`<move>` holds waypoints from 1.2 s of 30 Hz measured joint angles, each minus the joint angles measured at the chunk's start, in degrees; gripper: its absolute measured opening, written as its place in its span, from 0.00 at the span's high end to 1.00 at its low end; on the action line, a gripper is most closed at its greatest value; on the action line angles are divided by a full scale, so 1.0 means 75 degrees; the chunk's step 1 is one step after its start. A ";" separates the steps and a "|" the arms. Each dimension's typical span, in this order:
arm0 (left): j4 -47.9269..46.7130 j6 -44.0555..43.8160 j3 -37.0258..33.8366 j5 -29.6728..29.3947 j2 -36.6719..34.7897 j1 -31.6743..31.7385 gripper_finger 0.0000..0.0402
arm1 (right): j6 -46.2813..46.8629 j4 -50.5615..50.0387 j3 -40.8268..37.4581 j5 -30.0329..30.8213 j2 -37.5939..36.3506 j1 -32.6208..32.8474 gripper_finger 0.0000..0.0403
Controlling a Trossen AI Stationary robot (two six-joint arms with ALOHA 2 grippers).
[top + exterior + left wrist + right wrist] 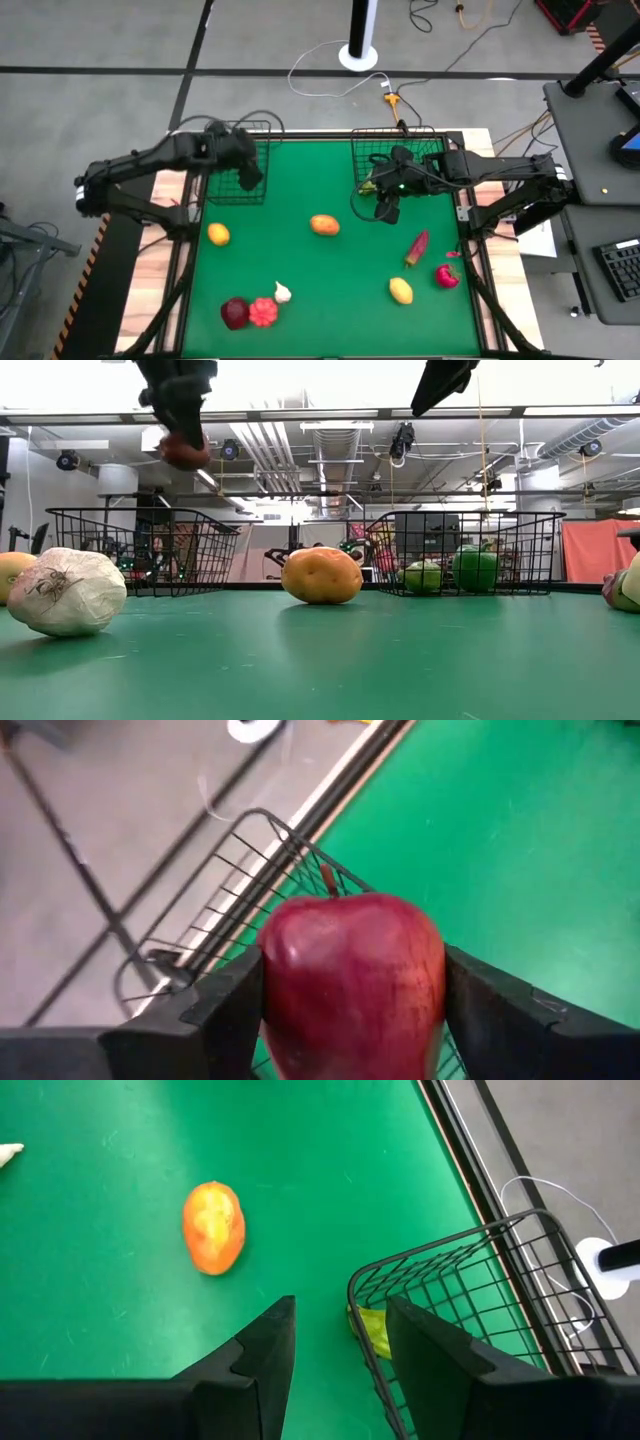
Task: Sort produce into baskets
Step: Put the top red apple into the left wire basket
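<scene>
L arm reaches over the far-left corner of the bench (330, 270), its left end effector (250, 176) clamped on a red apple (352, 982), fingers (225, 1010) pressed to both sides, stem up. The key relation: the apple hangs above the near edge of the left basket (240, 165), w/ the wire rim (262, 820) running just beyond and below the fruit in the wrist view, so the basket interior lies a bit further out from the end effector; prob. a short reach forward, then release. In the low view the apple shows well above the basket top. Loose produce on the bench, L to R: yellow lemon-like piece (218, 234), dark maroon piece (234, 313), red ridged piece (263, 312), white garlic (283, 292), orange potato-like piece (324, 224), mid-bench w/ its long axis roughly across the bench, yellow piece (401, 290), maroon chili-like piece (417, 247), red piece (447, 276). R arm sits at the near-left corner of the right basket (400, 160); right end effector (338, 1345) has fingers apart w/ nothing between them, hovering by the basket's rim. Green items (475, 568) already lie in that basket. The R arm is nearer the orange piece, which lies toward bench centre from it.
</scene>
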 joint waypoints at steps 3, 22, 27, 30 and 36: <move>0.0527 0.0747 -0.0347 0.0761 0.0020 0.0994 0.39 | -0.0008 0.0004 0.0000 -0.0002 0.0000 0.0000 0.63; 0.2388 0.2185 -0.1439 0.2033 0.1993 0.4105 0.39 | 0.0053 0.0017 0.0000 -0.0002 0.0000 0.0000 0.63; 0.2657 0.2036 -0.1598 0.1978 0.2253 0.4105 0.39 | 0.0056 0.0018 0.0000 -0.0002 -0.0001 0.0000 0.63; 0.2870 0.1926 -0.1644 0.1874 0.2302 0.4105 0.39 | 0.0056 0.0020 0.0000 -0.0002 0.0000 0.0000 0.63; 0.3021 0.1628 -0.1695 0.1811 0.2392 0.4105 0.38 | 0.0059 0.0020 0.0000 -0.0002 -0.0003 0.0000 0.63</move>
